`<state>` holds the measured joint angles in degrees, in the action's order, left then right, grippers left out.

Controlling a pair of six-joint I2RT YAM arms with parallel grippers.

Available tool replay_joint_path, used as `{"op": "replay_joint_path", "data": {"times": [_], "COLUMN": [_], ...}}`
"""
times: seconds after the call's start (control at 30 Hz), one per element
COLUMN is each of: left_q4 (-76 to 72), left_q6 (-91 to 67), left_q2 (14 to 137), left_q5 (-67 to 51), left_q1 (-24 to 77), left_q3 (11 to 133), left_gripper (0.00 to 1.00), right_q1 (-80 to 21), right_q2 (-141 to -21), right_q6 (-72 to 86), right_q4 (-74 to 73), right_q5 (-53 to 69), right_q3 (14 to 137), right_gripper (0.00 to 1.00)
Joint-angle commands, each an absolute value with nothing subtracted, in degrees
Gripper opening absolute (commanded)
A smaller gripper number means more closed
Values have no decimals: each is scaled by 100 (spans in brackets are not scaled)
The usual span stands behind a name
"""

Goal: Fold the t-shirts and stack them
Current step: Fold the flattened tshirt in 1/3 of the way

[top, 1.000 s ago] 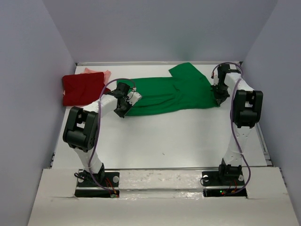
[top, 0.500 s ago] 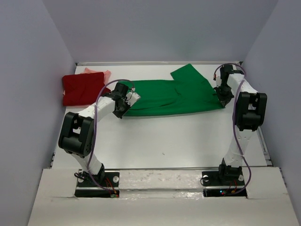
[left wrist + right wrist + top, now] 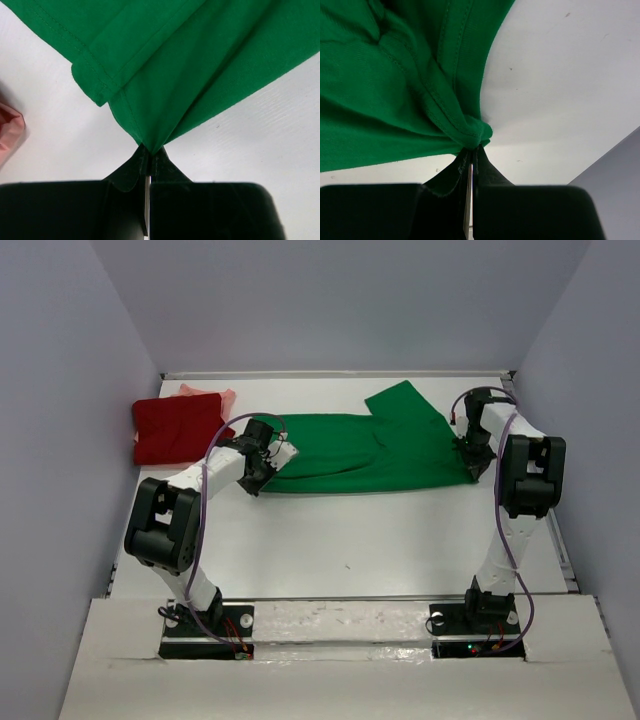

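The bright green t-shirt [image 3: 375,445] lies stretched sideways across the far middle of the table, one sleeve pointing to the back. My left gripper [image 3: 262,468] is shut on its left corner; the left wrist view shows the green cloth [image 3: 190,65] pinched between the fingertips [image 3: 135,167]. My right gripper [image 3: 472,452] is shut on its right corner, where bunched hem [image 3: 470,131] is clamped. The dark red t-shirt [image 3: 175,428] lies folded at the far left. The pale salmon-pink t-shirt [image 3: 212,393] peeks out from under it and shows at the edge of the left wrist view [image 3: 7,132].
Grey walls [image 3: 60,410] close in the table on the left, right and back. The right gripper is close to the right wall, whose base shows in the right wrist view [image 3: 615,165]. A white table [image 3: 350,540] spreads between the shirt and the arm bases.
Both grippers have moved outward and slightly nearer with the green shirt, pulling it flatter and wider. The right gripper has shifted toward the right wall. The red and pink shirts have not moved.
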<state>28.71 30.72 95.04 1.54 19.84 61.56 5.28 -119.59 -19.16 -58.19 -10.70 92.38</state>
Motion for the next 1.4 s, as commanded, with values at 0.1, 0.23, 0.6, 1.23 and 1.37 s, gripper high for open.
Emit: {"op": "replay_joint_path", "data": {"times": [0.1, 0.23, 0.6, 1.23, 1.37], "left_q4": [3208, 3252, 3463, 4280, 4351], "left_q6": [3103, 3076, 3041, 3094, 3129], "left_q2": [9483, 9492, 9800, 9239, 8965], "left_q5": [404, 431, 492, 975, 967], "left_q1": [2021, 2039, 2057, 2048, 1986], "left_q3": [6073, 6029, 6038, 6784, 7364], "left_gripper": [0, 9, 54, 78, 85], "right_q1": [615, 615, 615, 615, 615], "right_q2": [-11663, -11716, -11769, -11549, -11505], "right_q6": [-2092, -2109, -2074, -2145, -2110], "right_q4": [-5959, -6055, -6222, -6785, -6873], "right_q5": [-1222, -1187, -1257, -1415, -1354], "right_q3": [9176, 9263, 9448, 10423, 10687], "right_gripper": [0, 2, 41, 60, 60]}}
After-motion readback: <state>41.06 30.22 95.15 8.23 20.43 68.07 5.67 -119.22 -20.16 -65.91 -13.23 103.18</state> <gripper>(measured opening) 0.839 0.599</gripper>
